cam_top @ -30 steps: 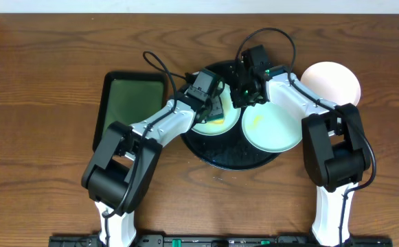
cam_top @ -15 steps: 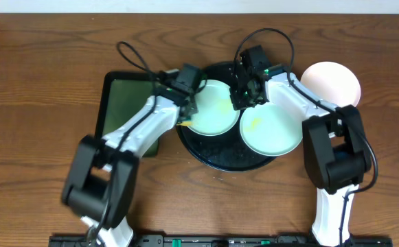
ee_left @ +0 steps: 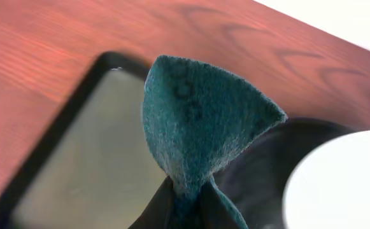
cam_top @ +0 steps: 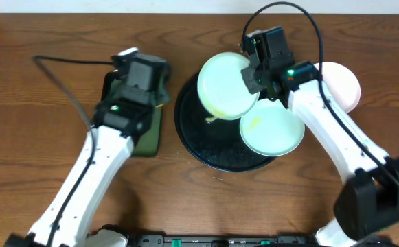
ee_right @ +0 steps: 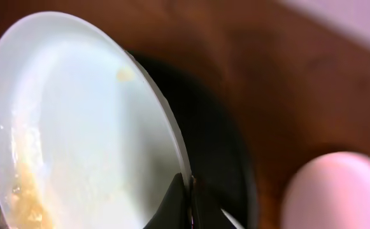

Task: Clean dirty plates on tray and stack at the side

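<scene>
My right gripper [cam_top: 254,74] is shut on the rim of a pale mint-green plate [cam_top: 223,86] and holds it lifted and tilted above the large round black tray [cam_top: 209,147]. The right wrist view shows the jaws [ee_right: 188,191] pinching that rim, with yellow food smears on the plate [ee_right: 76,127]. A second mint plate [cam_top: 271,130] with a yellow smear lies on the tray. A white plate [cam_top: 345,86] sits on the table to the right, also in the right wrist view [ee_right: 337,191]. My left gripper [cam_top: 147,86] is shut on a dark green scouring pad [ee_left: 197,121] over the rectangular green tray [ee_left: 76,159].
The rectangular dark-green tray [cam_top: 144,140] lies left of the black tray, mostly covered by my left arm. The black tray [ee_left: 280,165] and the lifted plate [ee_left: 344,184] show at the right of the left wrist view. Brown wooden table all around.
My left arm has pulled back to the left, off the plate, to above the green tray, still holding the pad. My right gripper has lifted the mint plate and tilted it.
</scene>
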`<move>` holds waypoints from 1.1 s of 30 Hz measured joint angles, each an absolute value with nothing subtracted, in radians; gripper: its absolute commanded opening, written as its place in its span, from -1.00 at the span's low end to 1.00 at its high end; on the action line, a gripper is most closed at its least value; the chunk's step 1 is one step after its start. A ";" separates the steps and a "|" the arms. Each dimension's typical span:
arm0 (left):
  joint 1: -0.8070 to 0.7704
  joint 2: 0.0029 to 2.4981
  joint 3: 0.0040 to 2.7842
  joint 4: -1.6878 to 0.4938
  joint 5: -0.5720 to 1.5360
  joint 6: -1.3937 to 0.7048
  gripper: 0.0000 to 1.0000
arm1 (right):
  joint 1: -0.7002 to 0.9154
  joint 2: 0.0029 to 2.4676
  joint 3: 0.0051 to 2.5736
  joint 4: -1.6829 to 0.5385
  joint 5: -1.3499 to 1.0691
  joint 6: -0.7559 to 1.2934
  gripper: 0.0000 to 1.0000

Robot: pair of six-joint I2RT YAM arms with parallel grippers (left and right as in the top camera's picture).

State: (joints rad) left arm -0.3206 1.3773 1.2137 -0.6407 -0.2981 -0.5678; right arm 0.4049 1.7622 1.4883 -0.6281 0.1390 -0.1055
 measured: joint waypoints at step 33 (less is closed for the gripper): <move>-0.080 1.338 1.201 -0.835 -0.302 -0.545 -0.85 | 0.761 1.711 1.493 -0.455 0.962 -0.816 -0.98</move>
